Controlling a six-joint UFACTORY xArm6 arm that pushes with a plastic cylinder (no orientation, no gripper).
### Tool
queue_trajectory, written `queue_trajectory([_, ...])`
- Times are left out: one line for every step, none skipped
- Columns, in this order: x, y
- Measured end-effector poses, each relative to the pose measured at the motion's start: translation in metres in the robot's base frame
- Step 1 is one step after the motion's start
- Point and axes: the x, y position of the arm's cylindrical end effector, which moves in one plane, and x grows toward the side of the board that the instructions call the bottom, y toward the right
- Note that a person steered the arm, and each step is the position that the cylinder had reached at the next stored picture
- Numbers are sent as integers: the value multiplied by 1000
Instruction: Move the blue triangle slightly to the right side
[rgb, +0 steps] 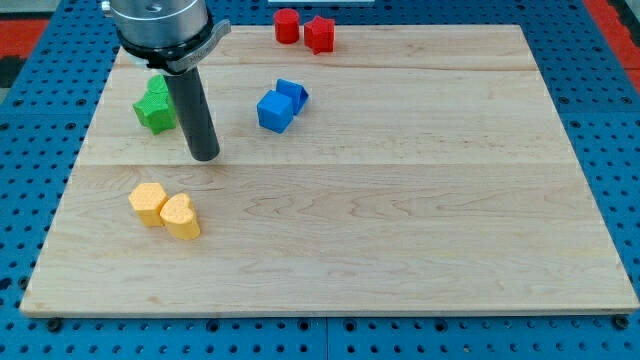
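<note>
A wooden board (400, 200) lies on a blue perforated table (610, 80) and carries all the blocks; no bins or other containers are in the view. The blue triangle (293, 93) sits in the upper middle of the board, left of centre, touching a blue cube (275, 111) that lies just below and to its left. At the board's top edge, a red cylinder (287, 25) and a red star-shaped block (320, 34) stand side by side, touching or nearly so. Near the board's left edge, two green blocks (155, 105) press together; the front one is star-shaped. Toward the lower left corner, a yellow hexagonal block (148, 203) touches a yellow heart-shaped block (182, 216) just to its right.

The arm comes in from the view's top left, its grey metal mount (160, 25) over the board's upper left corner. The dark rod (193, 110) drops straight down from it, upright. My tip (204, 157) rests on the board just right of and below the green blocks, well to the left of and below the blue triangle and the blue cube, and above the yellow pair. My tip touches no block; as a bare rod, it grips nothing.
</note>
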Motion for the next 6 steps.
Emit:
queue_trajectory([-38,-1])
queue_trajectory([-60,16])
queue_trajectory([-62,43])
queue_trajectory([-63,92])
queue_trajectory([-67,92])
queue_trajectory([-84,58])
